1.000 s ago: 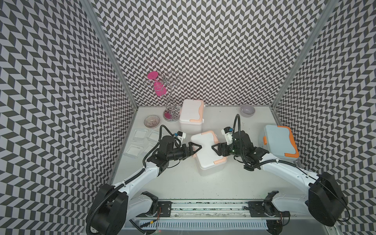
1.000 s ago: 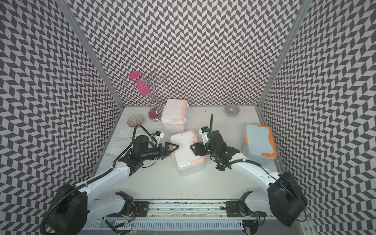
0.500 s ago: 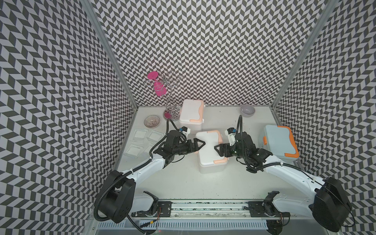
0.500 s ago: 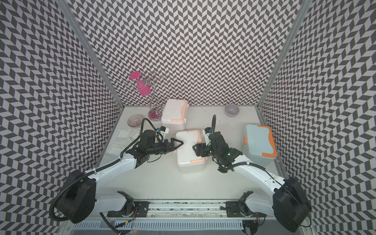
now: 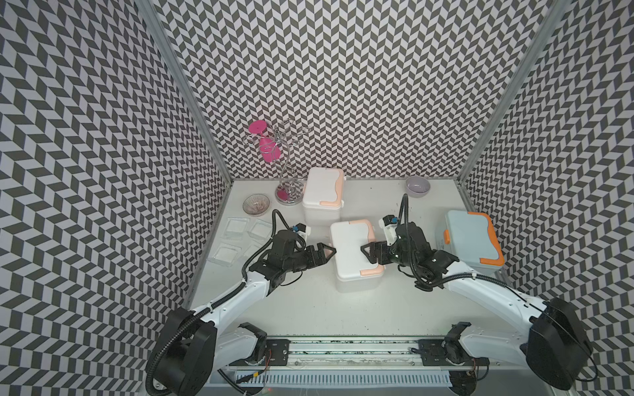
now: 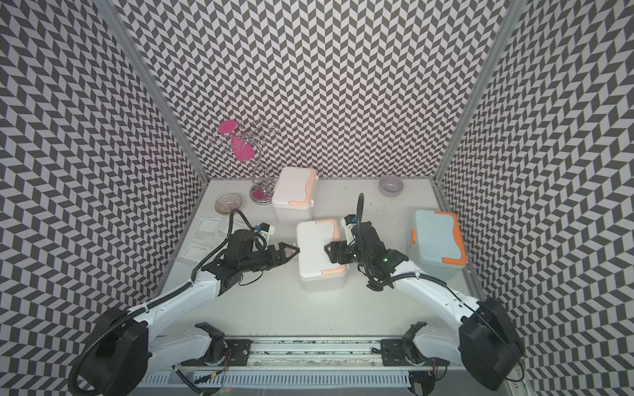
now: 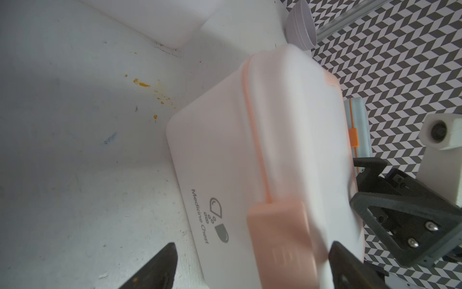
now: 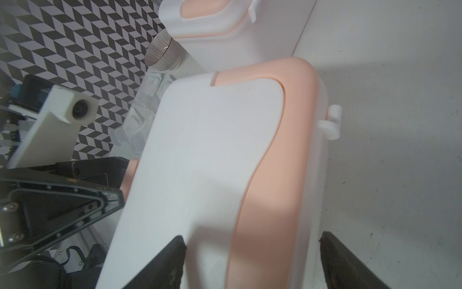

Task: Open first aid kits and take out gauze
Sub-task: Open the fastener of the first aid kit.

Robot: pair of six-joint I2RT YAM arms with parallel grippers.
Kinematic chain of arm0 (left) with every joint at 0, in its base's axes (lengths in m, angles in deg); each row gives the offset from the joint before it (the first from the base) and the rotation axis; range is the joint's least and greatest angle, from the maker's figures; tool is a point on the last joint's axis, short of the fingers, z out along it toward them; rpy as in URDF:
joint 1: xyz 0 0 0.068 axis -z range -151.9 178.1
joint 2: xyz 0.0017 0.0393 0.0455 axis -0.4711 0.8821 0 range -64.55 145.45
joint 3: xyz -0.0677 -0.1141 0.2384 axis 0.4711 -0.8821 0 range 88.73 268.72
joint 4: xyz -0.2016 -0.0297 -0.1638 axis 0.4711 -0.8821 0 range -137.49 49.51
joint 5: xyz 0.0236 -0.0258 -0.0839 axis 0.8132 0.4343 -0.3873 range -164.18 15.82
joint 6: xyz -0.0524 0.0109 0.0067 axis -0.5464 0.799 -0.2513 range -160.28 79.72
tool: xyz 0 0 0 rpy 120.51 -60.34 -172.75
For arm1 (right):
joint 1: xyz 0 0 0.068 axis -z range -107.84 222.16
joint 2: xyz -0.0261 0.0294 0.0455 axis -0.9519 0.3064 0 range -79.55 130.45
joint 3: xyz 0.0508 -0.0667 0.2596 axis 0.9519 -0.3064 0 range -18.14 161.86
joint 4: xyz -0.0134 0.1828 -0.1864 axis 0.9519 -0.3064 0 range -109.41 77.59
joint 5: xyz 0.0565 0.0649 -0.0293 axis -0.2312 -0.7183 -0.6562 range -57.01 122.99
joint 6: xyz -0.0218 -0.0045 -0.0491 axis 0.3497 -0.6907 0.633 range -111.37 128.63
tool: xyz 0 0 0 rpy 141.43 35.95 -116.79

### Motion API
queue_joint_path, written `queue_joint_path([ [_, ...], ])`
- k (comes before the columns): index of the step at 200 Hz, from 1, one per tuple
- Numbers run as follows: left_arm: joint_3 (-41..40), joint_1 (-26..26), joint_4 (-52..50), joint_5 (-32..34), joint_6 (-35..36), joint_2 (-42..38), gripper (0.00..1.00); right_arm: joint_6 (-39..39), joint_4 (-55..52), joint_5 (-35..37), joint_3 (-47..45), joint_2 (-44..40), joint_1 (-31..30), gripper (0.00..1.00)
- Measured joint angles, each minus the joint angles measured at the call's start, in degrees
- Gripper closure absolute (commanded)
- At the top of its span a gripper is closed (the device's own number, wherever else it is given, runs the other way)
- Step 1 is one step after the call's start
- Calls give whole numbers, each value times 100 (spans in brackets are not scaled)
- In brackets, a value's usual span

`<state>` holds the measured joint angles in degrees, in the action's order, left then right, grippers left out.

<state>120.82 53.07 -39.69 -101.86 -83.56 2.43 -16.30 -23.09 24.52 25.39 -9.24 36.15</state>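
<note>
A white first aid kit with peach trim [image 5: 350, 252] stands mid-table with its lid down. My left gripper [image 5: 330, 252] is open at its left side, and in the left wrist view the left gripper [image 7: 252, 251] straddles the peach latch [image 7: 280, 232]. My right gripper [image 5: 364, 249] is open over the right edge, and in the right wrist view the right gripper [image 8: 252, 242] has its fingers either side of the peach handle strip [image 8: 275, 175]. A second white kit [image 5: 322, 190] and a pale blue kit [image 5: 470, 240] are closed. Wrapped gauze pads [image 5: 236, 228] lie at the left.
A ribbed glass bowl [image 5: 256, 204] and a wire stand holding a pink glass [image 5: 286, 192] sit at the back left. A small grey bowl [image 5: 417, 186] is at the back right. Patterned walls close in three sides.
The middle kit, skewed a second ago, now sits square to the table. The right jaws have widened. The left gripper has drawn back to the kit's left side.
</note>
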Motion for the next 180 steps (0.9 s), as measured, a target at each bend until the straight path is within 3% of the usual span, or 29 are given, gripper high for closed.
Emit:
queue_joint_path([
  [122,-455,-612,-501,44,87,-442,10,-2,48,0,-24,0,2,17],
  [145,-219,-304,-960,387,146,-686,8,-13,-31,131,-24,-76,2,14],
  [180,826,472,-1287,708,142,-881,7,-26,-313,592,-157,-573,2,15],
])
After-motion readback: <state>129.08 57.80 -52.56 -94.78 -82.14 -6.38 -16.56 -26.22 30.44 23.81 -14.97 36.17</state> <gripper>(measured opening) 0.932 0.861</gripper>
